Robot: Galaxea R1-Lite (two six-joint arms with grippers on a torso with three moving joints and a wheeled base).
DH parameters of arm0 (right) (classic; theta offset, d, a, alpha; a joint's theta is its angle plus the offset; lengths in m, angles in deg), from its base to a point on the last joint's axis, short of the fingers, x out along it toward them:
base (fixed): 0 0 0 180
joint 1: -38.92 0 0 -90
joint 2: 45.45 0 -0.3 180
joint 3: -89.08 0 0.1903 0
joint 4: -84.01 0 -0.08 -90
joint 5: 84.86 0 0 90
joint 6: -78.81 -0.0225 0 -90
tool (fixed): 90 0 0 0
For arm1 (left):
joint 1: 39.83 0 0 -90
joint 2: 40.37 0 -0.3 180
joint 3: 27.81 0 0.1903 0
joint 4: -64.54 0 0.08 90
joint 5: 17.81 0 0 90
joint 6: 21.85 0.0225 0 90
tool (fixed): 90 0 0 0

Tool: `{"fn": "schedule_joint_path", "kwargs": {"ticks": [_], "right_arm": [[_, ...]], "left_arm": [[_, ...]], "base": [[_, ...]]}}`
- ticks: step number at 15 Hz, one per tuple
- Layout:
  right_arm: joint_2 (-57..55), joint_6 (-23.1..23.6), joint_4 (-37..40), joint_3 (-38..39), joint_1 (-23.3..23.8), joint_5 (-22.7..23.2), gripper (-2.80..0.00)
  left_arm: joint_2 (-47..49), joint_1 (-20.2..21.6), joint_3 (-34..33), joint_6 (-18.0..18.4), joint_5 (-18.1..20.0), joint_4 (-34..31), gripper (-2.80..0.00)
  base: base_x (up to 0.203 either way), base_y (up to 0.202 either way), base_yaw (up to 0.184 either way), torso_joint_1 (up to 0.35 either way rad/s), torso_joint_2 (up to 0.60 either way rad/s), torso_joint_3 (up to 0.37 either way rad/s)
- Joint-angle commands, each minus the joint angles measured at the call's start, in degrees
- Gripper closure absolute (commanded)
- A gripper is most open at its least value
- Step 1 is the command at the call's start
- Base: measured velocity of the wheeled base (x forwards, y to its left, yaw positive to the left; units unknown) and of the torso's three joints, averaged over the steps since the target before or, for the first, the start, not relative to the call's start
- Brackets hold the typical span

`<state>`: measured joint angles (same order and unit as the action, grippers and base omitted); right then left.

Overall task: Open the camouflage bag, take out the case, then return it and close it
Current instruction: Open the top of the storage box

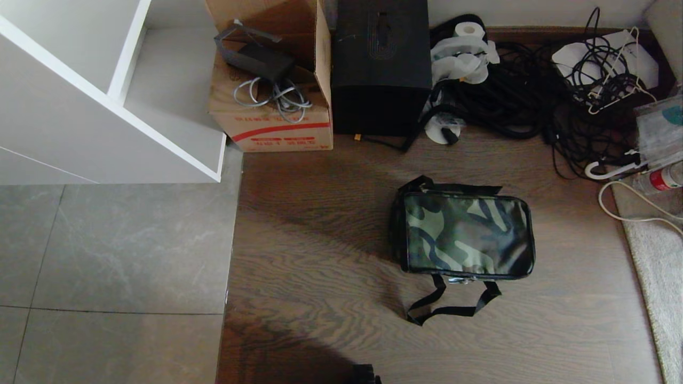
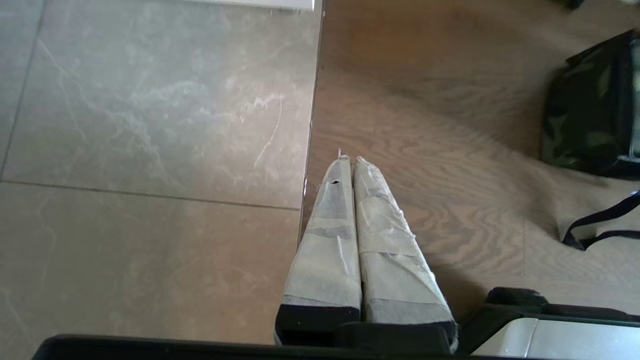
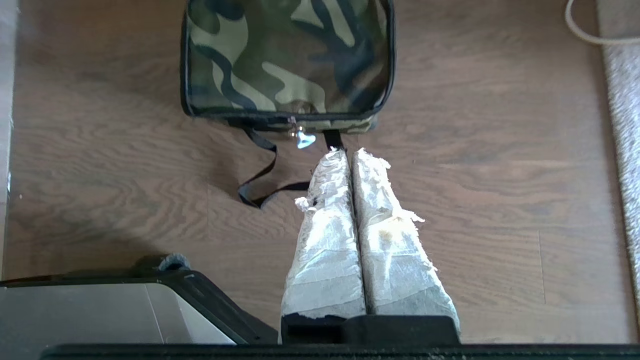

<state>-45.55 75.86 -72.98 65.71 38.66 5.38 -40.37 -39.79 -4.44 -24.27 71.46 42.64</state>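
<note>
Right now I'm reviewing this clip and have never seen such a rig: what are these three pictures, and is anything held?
A two-armed robot on wheels took them. One camera on its head looks down at the floor; one sits behind each wrist's fingers. The camouflage bag lies zipped shut on the wood floor, its strap trailing toward the robot. Beyond it stand a tall black box, a cardboard carton and tangled cables. The left gripper and right gripper, both tape-wrapped, are shut and hold nothing. No case is visible.
</note>
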Motion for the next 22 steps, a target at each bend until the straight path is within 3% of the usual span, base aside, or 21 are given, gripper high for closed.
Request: {"fn": "schedule_joint_path", "kwargs": {"ticks": [1,22], "right_arm": [[0.1,0.0,0.0,0.0,-0.1,0.0,0.0],[0.0,0.0,0.0,0.1,-0.1,0.0,0.0]], "left_arm": [[0.1,0.0,-0.5,0.0,-0.1,0.0,0.0],[0.0,0.0,-0.5,0.1,-0.1,0.0,0.0]], "base": [[0.0,0.0,0.0,0.0,0.0,-0.199],[-0.025,0.0,0.0,0.001,0.0,-0.014]]}}
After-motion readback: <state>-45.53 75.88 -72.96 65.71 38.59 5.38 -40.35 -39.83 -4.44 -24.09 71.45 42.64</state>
